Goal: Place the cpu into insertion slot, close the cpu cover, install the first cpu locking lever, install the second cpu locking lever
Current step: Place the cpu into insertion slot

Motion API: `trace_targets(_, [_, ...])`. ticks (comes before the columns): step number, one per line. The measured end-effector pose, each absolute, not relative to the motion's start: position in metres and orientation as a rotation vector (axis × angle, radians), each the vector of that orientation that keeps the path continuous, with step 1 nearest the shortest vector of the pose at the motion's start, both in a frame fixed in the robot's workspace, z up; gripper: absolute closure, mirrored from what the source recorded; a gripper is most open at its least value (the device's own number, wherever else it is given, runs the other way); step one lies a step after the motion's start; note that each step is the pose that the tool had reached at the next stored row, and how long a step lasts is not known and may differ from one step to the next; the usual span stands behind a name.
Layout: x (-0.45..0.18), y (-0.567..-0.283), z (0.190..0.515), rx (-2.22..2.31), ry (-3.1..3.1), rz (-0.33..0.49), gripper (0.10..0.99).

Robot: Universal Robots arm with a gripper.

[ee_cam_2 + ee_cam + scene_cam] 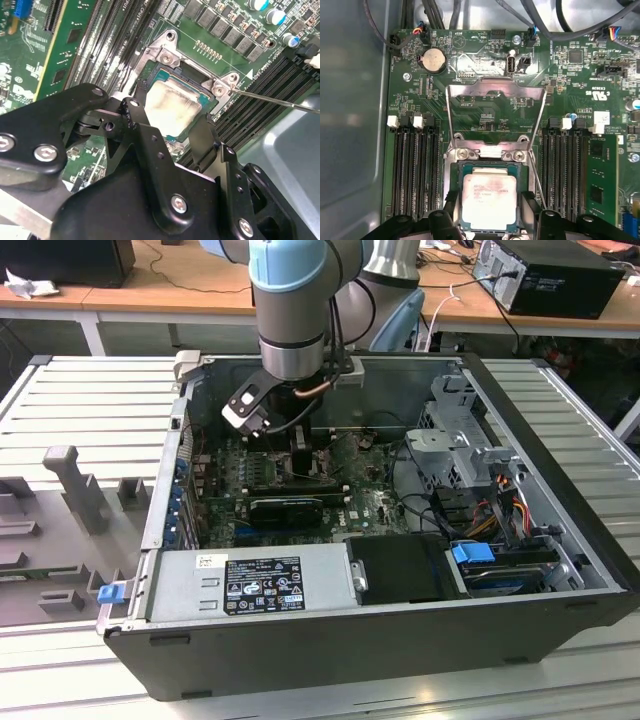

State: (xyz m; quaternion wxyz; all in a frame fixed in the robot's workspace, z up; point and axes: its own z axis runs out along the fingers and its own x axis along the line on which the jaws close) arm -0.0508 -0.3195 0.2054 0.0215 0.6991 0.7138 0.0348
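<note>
Currently on my feed, item by item:

- Claw (303, 455): down inside the open computer case (560, 490), over the green motherboard (485, 120). In both wrist views its black fingers (449, 206) stand against two opposite edges of the cpu, open around the chip at a wide setting.
- Cpu (489, 200): silvery face up, square between the fingers (200, 140), directly over the insertion slot (487, 169). I cannot tell whether it is fully seated or just above the contacts.
- Cpu cover (495, 90): swung open, its windowed frame leaning away from the slot on the far side from the claw (489, 212).
- Locking lever (280, 100): a thin wire rod, raised, running out from the slot's corner over the memory slots (260, 95).
- Memory slots, further set (415, 165): long black rows flanking the slot on both sides.
- Coin cell (432, 61): round, beyond the cover.
- Power supply (260, 582): grey box along the near case wall in the exterior view.
- Bench (90, 400): ribbed metal, carrying the case.
</note>
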Motion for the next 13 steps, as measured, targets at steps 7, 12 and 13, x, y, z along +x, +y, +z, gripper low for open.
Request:
trace_targets(7, [-0.051,-0.32,0.214,2.16,2.207,0.094,0.565])
trace_targets(12, [-0.051,-0.32,0.218,2.155,2.202,0.081,0.871])
trace_targets(13, [-0.051,-0.319,0.219,2.153,2.201,0.078,0.929])
